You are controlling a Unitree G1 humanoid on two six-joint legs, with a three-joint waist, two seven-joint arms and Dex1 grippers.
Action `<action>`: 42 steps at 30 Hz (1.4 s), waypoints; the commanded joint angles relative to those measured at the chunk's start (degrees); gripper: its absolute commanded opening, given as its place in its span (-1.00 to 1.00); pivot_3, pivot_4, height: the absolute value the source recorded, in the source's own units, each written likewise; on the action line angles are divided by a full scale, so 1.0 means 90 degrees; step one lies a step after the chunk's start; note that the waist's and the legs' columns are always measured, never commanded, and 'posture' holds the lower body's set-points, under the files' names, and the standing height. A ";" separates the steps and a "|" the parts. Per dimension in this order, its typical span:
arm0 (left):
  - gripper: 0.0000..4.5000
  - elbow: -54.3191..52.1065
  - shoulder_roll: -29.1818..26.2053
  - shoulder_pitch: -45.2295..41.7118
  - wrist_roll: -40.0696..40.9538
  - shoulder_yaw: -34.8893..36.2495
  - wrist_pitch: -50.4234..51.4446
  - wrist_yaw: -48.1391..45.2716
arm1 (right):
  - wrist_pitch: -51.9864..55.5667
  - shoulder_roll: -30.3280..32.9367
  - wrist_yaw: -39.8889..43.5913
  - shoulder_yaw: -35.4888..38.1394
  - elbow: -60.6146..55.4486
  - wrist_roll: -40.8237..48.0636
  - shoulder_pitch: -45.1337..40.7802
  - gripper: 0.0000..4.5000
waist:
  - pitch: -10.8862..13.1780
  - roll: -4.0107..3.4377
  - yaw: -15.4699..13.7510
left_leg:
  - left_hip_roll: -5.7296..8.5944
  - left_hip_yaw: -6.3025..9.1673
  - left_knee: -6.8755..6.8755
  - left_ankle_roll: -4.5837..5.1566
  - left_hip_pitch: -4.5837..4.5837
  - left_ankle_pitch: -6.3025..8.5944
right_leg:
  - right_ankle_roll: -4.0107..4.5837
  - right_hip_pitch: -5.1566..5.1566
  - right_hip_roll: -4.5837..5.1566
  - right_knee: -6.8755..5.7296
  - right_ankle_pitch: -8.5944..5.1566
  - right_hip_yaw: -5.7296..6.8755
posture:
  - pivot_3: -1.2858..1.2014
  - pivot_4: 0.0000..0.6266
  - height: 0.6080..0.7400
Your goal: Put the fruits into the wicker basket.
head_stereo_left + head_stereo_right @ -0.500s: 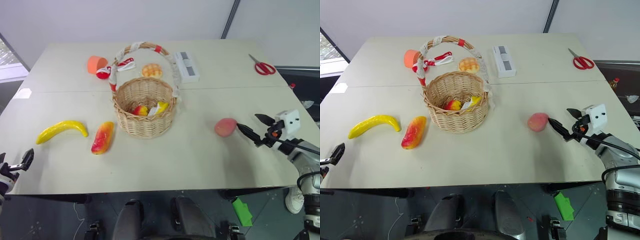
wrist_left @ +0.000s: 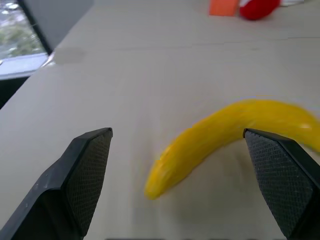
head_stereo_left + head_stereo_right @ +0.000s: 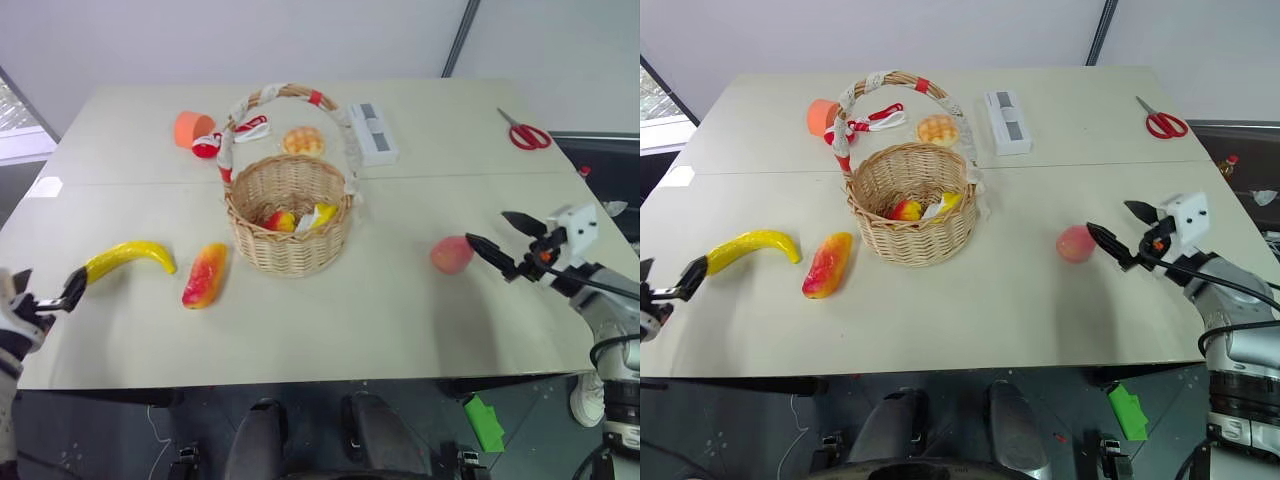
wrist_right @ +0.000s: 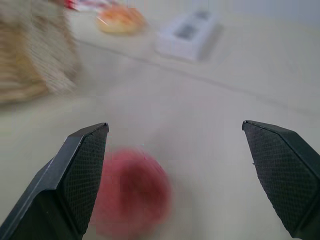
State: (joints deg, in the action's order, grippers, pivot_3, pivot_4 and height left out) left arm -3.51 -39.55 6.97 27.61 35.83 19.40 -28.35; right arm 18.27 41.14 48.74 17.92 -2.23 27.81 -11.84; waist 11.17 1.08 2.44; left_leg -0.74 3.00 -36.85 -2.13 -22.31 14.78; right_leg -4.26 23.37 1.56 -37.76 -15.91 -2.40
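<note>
The yellow banana point(image 3: 130, 258) and the red-orange mango point(image 3: 205, 275) lie on the table left of the wicker basket point(image 3: 288, 240), which holds some small red and yellow pieces. My left gripper point(image 3: 50, 280) is open at the banana's left end. In the left wrist view that end of the banana point(image 2: 220, 137) lies just ahead, between the wide-spread fingers point(image 2: 80, 175). The pink peach point(image 3: 452, 254) sits to the right of the basket. My right gripper point(image 3: 489, 228) is open just right of it, one fingertip close to the peach point(image 4: 132, 197).
Behind the basket are an orange cup point(image 3: 192, 128), a red and white bundle point(image 3: 215, 145), a bread bun point(image 3: 303, 141) and a white box point(image 3: 372, 133). Red scissors point(image 3: 525, 133) lie at the far right. The table's front edge point(image 3: 320, 375) runs near both arms.
My left gripper has come in from the table's front left corner to the banana's left end. The right gripper has risen slightly beside the peach. The fruits have stayed where they were.
</note>
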 commanded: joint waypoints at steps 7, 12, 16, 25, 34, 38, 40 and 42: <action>1.00 -0.0194 -0.1619 -0.0572 -0.0564 -0.1218 0.0576 -0.1285 | 0.1423 0.0191 0.0482 -0.1452 -0.2867 0.0931 -0.0182 0.99 | 0.0001 0.0001 -0.0023 | 0.0001 0.0003 0.0002 0.0001 -0.0004 0.0001 | 0.0002 0.0003 0.0001 0.0003 -0.0001 0.0002 | 0.03 -0.52 1.00; 1.00 0.0721 -0.2542 -0.1439 -0.1278 -0.2223 0.0060 -0.2246 | 0.1419 -0.0193 0.0401 -0.2480 -0.3202 0.0612 -0.0557 0.99 | 0.0002 0.0001 -0.0017 | 0.0001 0.0004 0.0002 0.0001 -0.0010 0.0001 | 0.0020 0.0010 -0.0001 0.0007 -0.0011 0.0005 | 0.03 -0.52 1.00; 1.00 0.1967 -0.2896 -0.2370 -0.2008 -0.2963 -0.0754 -0.2715 | 0.1294 -0.0420 0.0359 -0.2784 -0.3072 0.0395 -0.0633 0.99 | 0.0002 0.0001 -0.0017 | 0.0002 -0.0002 0.0004 0.0002 -0.0016 0.0001 | 0.0003 0.0019 -0.0002 0.0007 -0.0002 0.0007 | 0.03 -0.52 1.00; 1.00 0.5083 -0.2560 -0.4636 -0.3495 -0.4514 -0.1981 -0.3376 | 0.0772 -0.0606 0.0494 -0.2965 -0.2672 0.0028 -0.0462 0.99 | 0.0002 0.0004 -0.0030 | 0.0012 -0.0033 0.0000 0.0006 -0.0024 0.0002 | -0.0003 0.0024 -0.0011 -0.0001 0.0001 0.0017 | 0.03 -0.52 1.00; 0.44 0.6780 -0.2107 -0.5670 -0.3985 -0.4877 -0.2522 -0.3652 | 0.0642 -0.0618 0.0467 -0.2976 -0.2943 -0.0038 -0.0231 1.00 | 0.0001 0.0008 -0.0016 | 0.0016 -0.0031 -0.0019 0.0011 -0.0016 0.0005 | -0.0005 0.0023 -0.0013 -0.0031 0.0001 0.0018 | 0.03 -0.52 1.00; -0.50 0.6987 -0.2114 -0.5760 -0.4083 -0.4896 -0.2693 -0.3698 | 0.0728 -0.0616 0.0450 -0.2957 -0.3073 0.0045 -0.0297 1.00 | 0.0001 0.0008 -0.0009 | 0.0014 -0.0027 -0.0024 0.0011 -0.0014 0.0005 | -0.0005 0.0022 -0.0015 -0.0039 0.0001 0.0018 | 0.03 -0.52 1.00; -0.83 0.7018 -0.2178 -0.5738 -0.4122 -0.4876 -0.2746 -0.3671 | 0.0785 -0.0610 0.0427 -0.2965 -0.3151 0.0067 -0.0327 1.00 | 0.0001 0.0009 -0.0009 | 0.0013 -0.0027 -0.0024 0.0011 -0.0014 0.0005 | -0.0005 0.0022 -0.0015 -0.0039 0.0001 0.0018 | 0.03 -0.52 1.00; -0.83 0.6978 -0.2255 -0.5736 -0.3959 -0.4679 -0.2659 -0.3681 | 0.0829 -0.0596 0.0412 -0.2959 -0.3207 0.0071 -0.0371 1.00 | 0.0001 0.0009 -0.0007 | 0.0013 -0.0028 -0.0024 0.0011 -0.0014 0.0005 | -0.0005 0.0022 -0.0013 -0.0038 0.0001 0.0018 | 0.03 -0.52 1.00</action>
State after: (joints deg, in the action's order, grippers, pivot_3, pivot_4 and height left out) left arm 58.95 -58.10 -44.59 -8.26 -7.88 -4.68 -61.29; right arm 25.81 35.92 52.56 -9.52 -28.40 27.39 -14.27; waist 11.18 1.16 2.37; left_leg -0.63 2.75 -37.07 -2.03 -22.44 14.82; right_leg -4.31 23.57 1.45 -38.11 -15.91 -2.24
